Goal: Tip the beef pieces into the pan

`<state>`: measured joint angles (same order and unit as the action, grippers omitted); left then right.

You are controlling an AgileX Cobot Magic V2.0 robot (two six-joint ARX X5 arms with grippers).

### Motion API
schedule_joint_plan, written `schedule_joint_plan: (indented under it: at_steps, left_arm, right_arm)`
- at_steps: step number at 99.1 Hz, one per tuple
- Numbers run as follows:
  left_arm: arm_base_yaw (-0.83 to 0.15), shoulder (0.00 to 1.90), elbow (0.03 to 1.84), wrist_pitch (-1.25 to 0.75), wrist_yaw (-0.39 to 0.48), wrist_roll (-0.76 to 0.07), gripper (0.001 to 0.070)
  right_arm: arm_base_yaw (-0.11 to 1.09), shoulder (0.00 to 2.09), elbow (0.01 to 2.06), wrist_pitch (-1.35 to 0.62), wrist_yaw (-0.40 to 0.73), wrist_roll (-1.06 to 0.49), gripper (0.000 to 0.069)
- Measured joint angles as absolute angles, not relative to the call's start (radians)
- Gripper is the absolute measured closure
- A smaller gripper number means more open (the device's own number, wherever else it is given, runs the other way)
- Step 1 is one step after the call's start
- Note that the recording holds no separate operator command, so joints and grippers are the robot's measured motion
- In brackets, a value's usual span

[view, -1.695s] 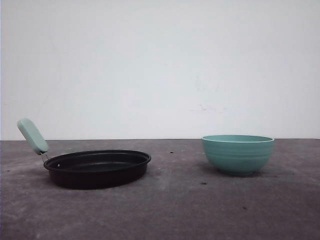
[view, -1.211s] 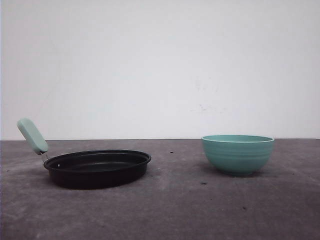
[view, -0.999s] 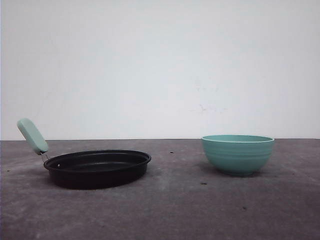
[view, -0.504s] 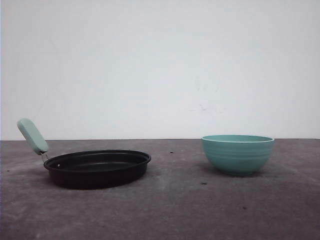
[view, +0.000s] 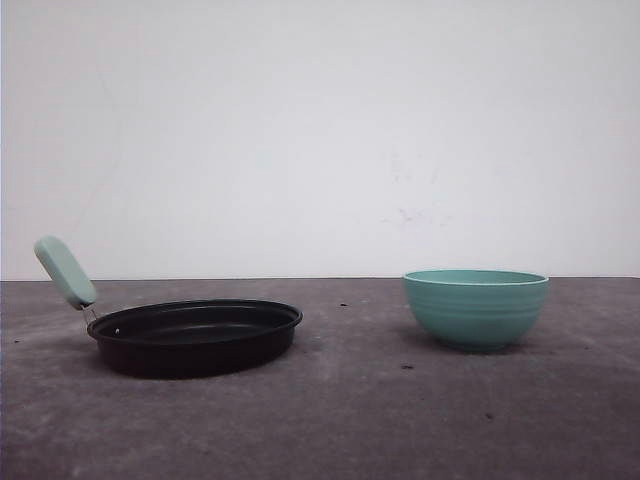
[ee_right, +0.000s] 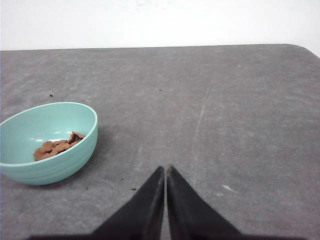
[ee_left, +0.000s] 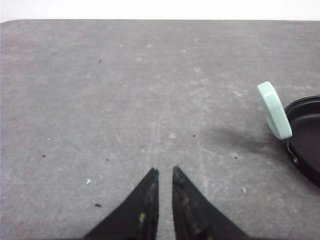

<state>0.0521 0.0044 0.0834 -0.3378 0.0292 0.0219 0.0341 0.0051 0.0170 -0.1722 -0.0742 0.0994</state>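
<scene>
Beef pieces (ee_right: 56, 146) sit in teal bowl (view: 476, 308) right of empty pan (view: 195, 336) on table (view: 380, 420); left gripper (ee_left: 165, 175) and right gripper (ee_right: 165, 171) jaws nearly together, holding nothing.

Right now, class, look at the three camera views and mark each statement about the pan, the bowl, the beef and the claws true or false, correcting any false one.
1. The beef pieces lie in the teal bowl. True.
2. The pan already holds beef. False: its inside looks bare.
3. In the front view the pan sits left of the bowl. True.
4. The right claw grips the bowl. False: it is apart from the bowl, its fingers nearly together and holding nothing.
5. The pan's handle is black. False: it is pale mint green.
6. The left claw holds nothing. True.
</scene>
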Motion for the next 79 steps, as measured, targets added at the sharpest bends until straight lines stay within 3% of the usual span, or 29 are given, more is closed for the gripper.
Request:
schedule_joint_plan:
  at_steps: [18,29,48,68,79]
  left_arm:
    - [0.052,0.004,0.083,-0.336,0.033,-0.009,0.0686]
    - [0.052,0.004,0.083,-0.332,0.079,-0.164,0.0686]
    - [0.052,0.004,0.083,-0.333,0.085,-0.439,0.0687]
    - [0.052,0.005,0.084,-0.304,0.212,-0.561,0.0687]
    - [0.051,0.027,0.141,-0.307,0.215,-0.596,0.0687]
  right_arm:
    - [0.034,0.005,0.017,-0.175,-0.026,0.097,0.0684]
    - [0.034,0.005,0.017,-0.154,-0.028,0.097,0.0684]
    - [0.034,0.005,0.017,-0.077,-0.030,0.139,0.0684]
    - [0.034,0.005,0.016,0.099,-0.037,0.302,0.0684]
    - [0.034,0.006,0.049,0.160,-0.087,0.349,0.0684]
